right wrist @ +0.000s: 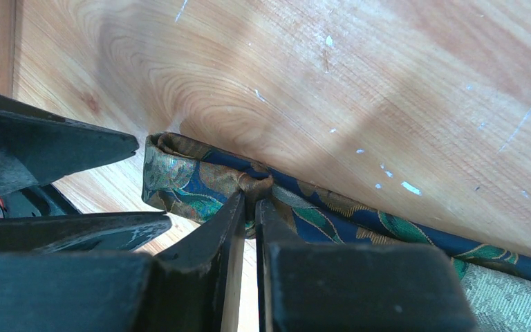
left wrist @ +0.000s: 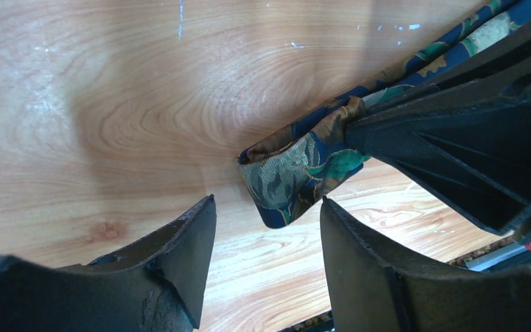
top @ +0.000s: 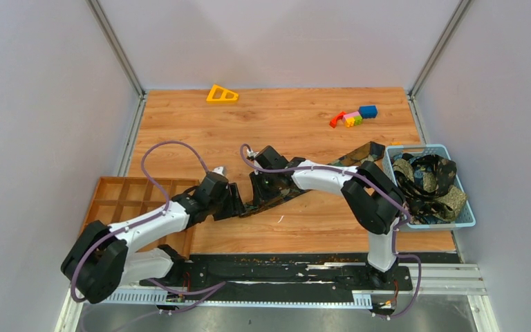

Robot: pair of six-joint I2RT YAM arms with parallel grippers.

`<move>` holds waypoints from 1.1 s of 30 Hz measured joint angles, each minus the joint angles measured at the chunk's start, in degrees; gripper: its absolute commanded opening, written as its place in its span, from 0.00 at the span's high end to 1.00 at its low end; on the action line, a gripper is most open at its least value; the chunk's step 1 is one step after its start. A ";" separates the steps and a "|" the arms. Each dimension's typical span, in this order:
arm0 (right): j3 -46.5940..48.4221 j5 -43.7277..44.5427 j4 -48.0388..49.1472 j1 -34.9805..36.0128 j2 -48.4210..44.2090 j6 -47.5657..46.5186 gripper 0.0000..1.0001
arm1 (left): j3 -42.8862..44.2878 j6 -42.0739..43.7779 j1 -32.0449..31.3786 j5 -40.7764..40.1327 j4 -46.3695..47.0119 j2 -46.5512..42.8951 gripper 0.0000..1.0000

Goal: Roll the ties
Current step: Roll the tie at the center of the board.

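Observation:
One tie (top: pixel 354 153) lies stretched across the wooden table from the basket toward the middle, dark with blue, teal and gold pattern. Its near end is folded over (left wrist: pixel 292 174) (right wrist: pixel 180 176). My right gripper (right wrist: pixel 250 197) (top: pixel 261 197) is shut on the tie just behind the fold, pinching a bunch of cloth. My left gripper (left wrist: pixel 268 207) (top: pixel 238 204) is open, its fingertips (left wrist: pixel 200 221) on either side of the folded tip, apart from it. More ties (top: pixel 425 178) lie heaped in the blue basket.
A blue basket (top: pixel 464 216) stands at the right edge. A brown compartment tray (top: pixel 121 197) sits at the left beside my left arm. A yellow triangle toy (top: pixel 222 94) and small colourful blocks (top: pixel 354 116) lie at the back.

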 measured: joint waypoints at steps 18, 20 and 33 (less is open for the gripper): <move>-1.16 -1.16 2.23 -0.17 0.00 0.09 0.94 | -11.06 -19.71 0.00 -3.48 9.35 -9.55 0.44; -1.33 -1.42 2.58 -0.26 0.00 0.22 0.95 | -11.52 -21.73 0.00 -3.76 10.03 -9.51 0.45; -2.23 -1.95 4.72 -0.33 0.00 0.28 0.95 | -13.05 -30.99 0.00 -5.60 12.26 -8.72 0.54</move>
